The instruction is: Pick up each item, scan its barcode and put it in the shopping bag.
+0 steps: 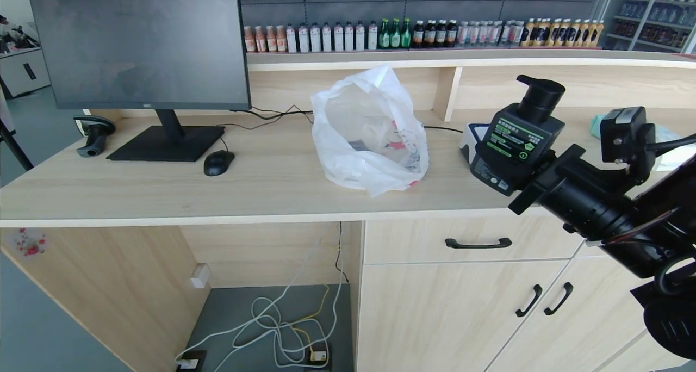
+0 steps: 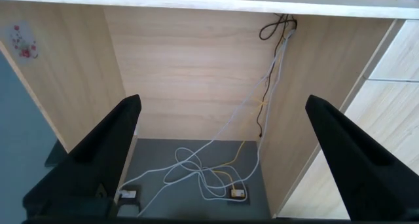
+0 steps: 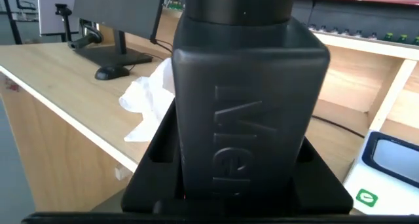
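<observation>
Right gripper (image 1: 532,183) is clamped on the lower end of a dark grey square-bodied plastic bottle (image 1: 515,139) with a black pump cap and a green-printed label. Its black fingers (image 3: 159,152) press against two opposite sides of the body. The bottle is held in the air over the right part of the pale wooden tabletop (image 1: 261,190), tilted so that the cap leans up and away from the robot. It is to the right of a thin white plastic shopping bag (image 1: 370,135) and apart from it. The bag stands on the tabletop with its mouth open, and something small and dark shows through its wall beside some red print. Just behind the bottle sits a white box-shaped device with a dark screen (image 1: 468,140).

Left gripper (image 2: 222,155) is low, below the tabletop's edge, facing the open recess under it where white and yellow cables (image 2: 209,178) lie on the grey floor — its two black fingers (image 2: 98,158) are spread wide with nothing between them.

On the left of the tabletop stand a black flat monitor (image 1: 141,45) on a square foot, a black computer mouse (image 1: 218,162) beside that foot, and a black handheld barcode scanner (image 1: 93,135) in its stand at the far left. Behind the raised back ledge runs a shelf lined with rows of drink bottles (image 1: 424,33)
</observation>
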Controlling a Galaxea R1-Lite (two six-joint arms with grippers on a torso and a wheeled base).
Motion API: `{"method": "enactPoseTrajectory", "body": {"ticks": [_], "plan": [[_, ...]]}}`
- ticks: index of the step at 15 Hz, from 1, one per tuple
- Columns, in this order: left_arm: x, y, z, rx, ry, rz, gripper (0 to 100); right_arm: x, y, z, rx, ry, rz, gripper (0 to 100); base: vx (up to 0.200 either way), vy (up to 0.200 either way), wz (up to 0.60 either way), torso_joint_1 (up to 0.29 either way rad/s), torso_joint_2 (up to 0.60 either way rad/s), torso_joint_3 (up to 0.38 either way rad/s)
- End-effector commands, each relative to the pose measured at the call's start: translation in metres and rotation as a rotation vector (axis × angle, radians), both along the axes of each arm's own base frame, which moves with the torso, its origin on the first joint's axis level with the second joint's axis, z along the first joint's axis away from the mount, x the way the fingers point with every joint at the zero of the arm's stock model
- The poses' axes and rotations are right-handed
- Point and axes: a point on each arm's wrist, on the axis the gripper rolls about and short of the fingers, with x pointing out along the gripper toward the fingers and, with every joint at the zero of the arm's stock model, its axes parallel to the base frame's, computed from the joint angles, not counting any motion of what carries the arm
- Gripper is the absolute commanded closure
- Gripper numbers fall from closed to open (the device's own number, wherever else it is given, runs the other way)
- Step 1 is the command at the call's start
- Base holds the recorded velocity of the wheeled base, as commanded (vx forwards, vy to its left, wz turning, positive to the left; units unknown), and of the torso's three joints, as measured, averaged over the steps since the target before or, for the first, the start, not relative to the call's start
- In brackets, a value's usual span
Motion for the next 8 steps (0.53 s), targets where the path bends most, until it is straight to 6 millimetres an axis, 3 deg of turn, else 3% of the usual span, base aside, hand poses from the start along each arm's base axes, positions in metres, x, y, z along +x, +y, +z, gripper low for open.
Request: {"method": "enactPoseTrajectory", "body": {"ticks": [1, 6, 8], "plan": [[0.0, 0.0, 0.0, -0.001, -0.001, -0.001, 0, -0.001, -0.0005, -0.0046, -0.006, 0.018, -0.001, 100, 0.2, 0.0, 0.0, -0.012, -0.01, 0.002], [0.0, 0.0, 0.0002, 0.0, -0.002, 0.001, 0, -0.0026, -0.0006, -0.0036, -0.005, 0.015, 0.001, 100, 0.2, 0.0, 0.0, 0.004, 0.0, 0.003], [0.0, 0.0, 0.0005, 0.002, -0.005, 0.001, 0, -0.0052, -0.0013, -0.0043, -0.006, 0.019, 0.001, 100, 0.0, 0.0, 0.0, 0.0, 0.0, 0.0]]}}
